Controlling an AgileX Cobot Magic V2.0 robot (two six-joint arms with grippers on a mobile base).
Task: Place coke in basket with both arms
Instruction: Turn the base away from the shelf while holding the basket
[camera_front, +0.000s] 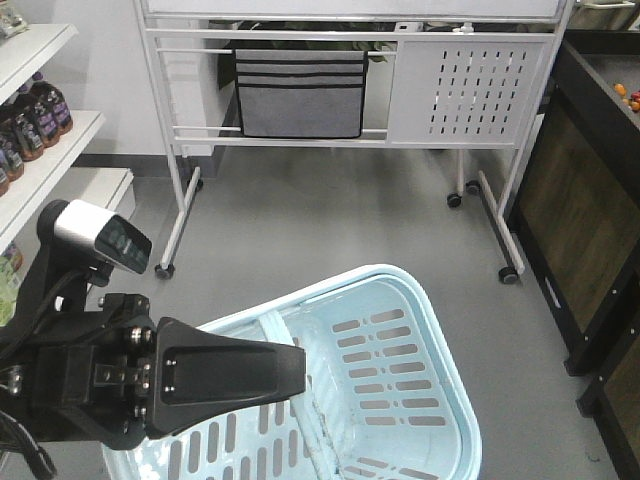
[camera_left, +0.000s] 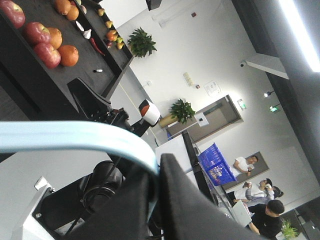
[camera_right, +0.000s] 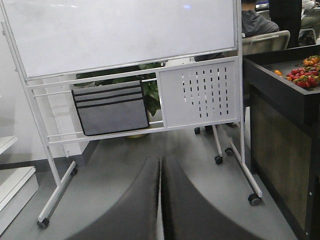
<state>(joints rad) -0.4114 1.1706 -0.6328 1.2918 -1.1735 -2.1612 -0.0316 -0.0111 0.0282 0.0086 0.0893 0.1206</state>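
Pale-blue basket (camera_front: 432, 322) w/ handle (camera_left: 75, 134) clamped in L gripper (camera_left: 154, 175); R gripper (camera_right: 160, 161) closed, whiteboard (camera_right: 125, 35) ahead.

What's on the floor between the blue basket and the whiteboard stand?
Nothing: in the front-facing view only bare grey floor separates the basket from the whiteboard stand.

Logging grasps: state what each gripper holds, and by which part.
Left gripper clamps the basket by its handle; right gripper is shut on nothing.
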